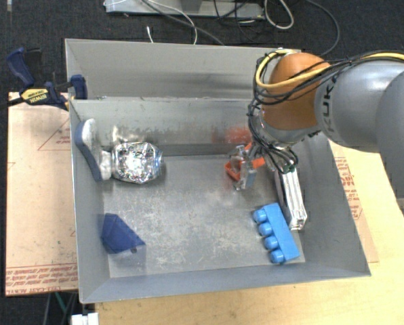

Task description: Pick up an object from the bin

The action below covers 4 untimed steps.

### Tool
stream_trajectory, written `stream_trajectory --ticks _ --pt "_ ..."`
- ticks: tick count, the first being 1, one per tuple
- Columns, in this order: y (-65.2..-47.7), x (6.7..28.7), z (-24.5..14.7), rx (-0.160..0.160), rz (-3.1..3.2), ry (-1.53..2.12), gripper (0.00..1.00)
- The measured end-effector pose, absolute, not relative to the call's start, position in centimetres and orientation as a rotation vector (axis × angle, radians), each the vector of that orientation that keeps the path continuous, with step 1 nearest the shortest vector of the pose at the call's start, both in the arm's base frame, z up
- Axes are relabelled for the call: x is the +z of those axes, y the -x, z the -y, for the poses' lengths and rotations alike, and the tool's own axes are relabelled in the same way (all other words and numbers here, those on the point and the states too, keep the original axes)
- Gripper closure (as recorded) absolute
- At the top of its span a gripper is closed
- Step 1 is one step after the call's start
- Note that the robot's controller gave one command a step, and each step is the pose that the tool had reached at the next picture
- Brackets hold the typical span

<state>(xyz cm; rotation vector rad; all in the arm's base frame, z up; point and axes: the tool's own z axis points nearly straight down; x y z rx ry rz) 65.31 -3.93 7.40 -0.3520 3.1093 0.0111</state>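
A small orange-red piece [233,169] lies on the bin floor right of the middle, not far from the back wall, and the pincer [243,178] is down right at it, touching or nearly touching its right side. Whether the pincer is apart, together or clamped on that piece cannot be told, since the wrist and its cables cover much of it. Above the pincer sit the arm's round orange cover [293,90], with yellow and black cables looped over it, and the grey arm [371,107] coming in from the right. Just right of the pincer and nearer the front, a narrow silvery oblong thing [293,202] lies lengthwise along the right wall. A blue studded brick [275,234] lies slantwise beside its lower end, touching or almost touching it. Well apart, on the left side of the grey bin [188,249], a crumpled foil ball [135,162] sits near the back wall, with a blue-handled utensil [87,151] beside it along the left wall. A dark blue wedge [117,234] lies alone in the front left corner.
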Motion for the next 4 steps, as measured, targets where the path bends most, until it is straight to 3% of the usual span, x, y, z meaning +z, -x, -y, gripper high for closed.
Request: stream_trajectory --ticks 1,2,4 --pt "-65.3 7.4 3.9 0.011 -3.11 0.352 1.0" --pt "-64.8 9.6 3.8 0.016 -3.125 0.354 1.0" --pt "-65.1 16.8 3.8 0.014 -3.115 0.353 1.0"
